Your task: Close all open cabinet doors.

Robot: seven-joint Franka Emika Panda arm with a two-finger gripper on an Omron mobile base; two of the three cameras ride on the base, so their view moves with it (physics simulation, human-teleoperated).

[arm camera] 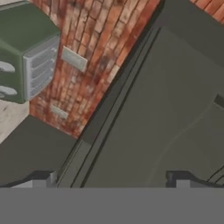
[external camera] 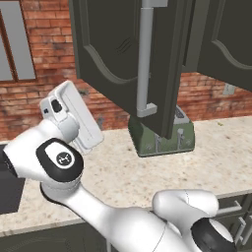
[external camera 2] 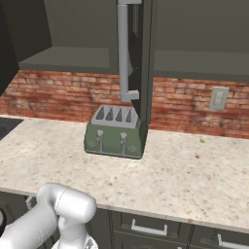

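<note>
A tall dark cabinet door with arched moulding stands swung out over the counter, its grey bar handle on the near edge. The right base view sees this door edge-on with its handle, and the cabinet inside lies open beside it. A second door at the right also stands out at an angle. My white hand is raised left of the middle door. In the hand view my gripper is open, its fingertips wide apart, facing a dark panel close ahead.
A green toaster sits on the speckled counter under the middle door, against the brick wall. A wall outlet is at the right, a window at the left. Under-counter drawers line the front edge.
</note>
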